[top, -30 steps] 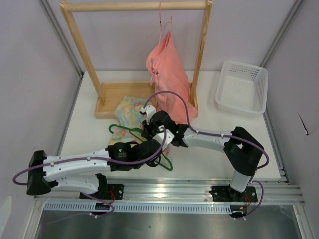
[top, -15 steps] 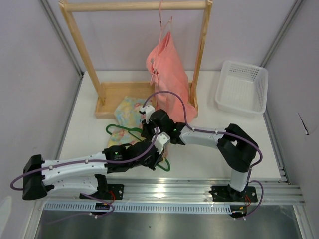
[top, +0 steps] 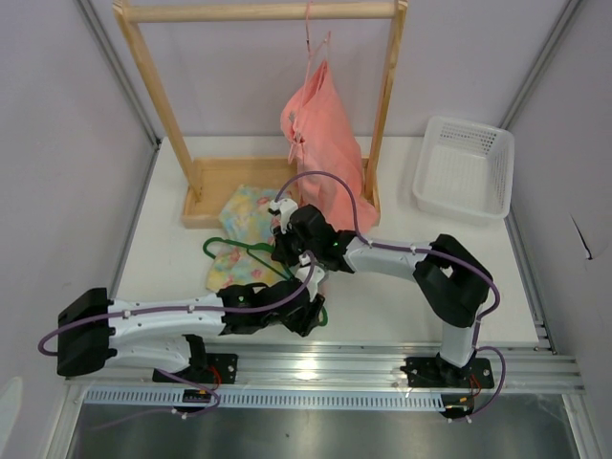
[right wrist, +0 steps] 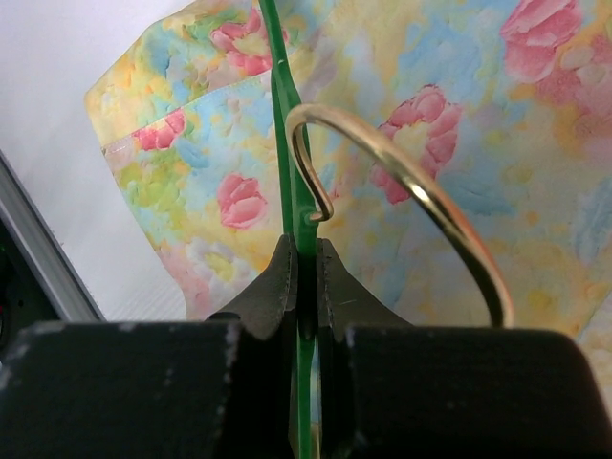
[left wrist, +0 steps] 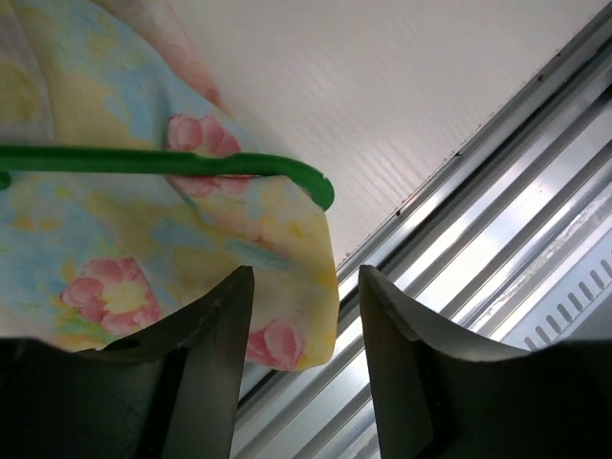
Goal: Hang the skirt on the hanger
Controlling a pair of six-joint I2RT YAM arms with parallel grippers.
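The skirt (top: 245, 212), pastel yellow and blue with pink flowers, lies on the table in front of the rack. The green hanger (top: 236, 249) rests across it. My right gripper (top: 285, 252) is shut on the hanger's thin green bar (right wrist: 285, 143), with the skirt (right wrist: 459, 115) spread beneath. In the right wrist view (right wrist: 305, 253) the pads pinch the bar. My left gripper (top: 310, 308) stands open near the table's front edge. Its view (left wrist: 301, 287) shows a skirt corner (left wrist: 287, 339) beside the left finger (left wrist: 215, 344), not clamped, and the hanger's end (left wrist: 316, 186) over the cloth.
A wooden rack (top: 258, 11) stands at the back with a salmon-pink garment (top: 320, 143) hanging on it. A white basket (top: 464, 170) sits at the right. A metal rail (left wrist: 497, 210) runs along the near edge. A brass-coloured wire hook (right wrist: 421, 201) curves over the skirt.
My left gripper has opened and let go of the skirt's edge, drawing back toward the table's front edge. The right gripper keeps its hold on the hanger and has barely shifted.
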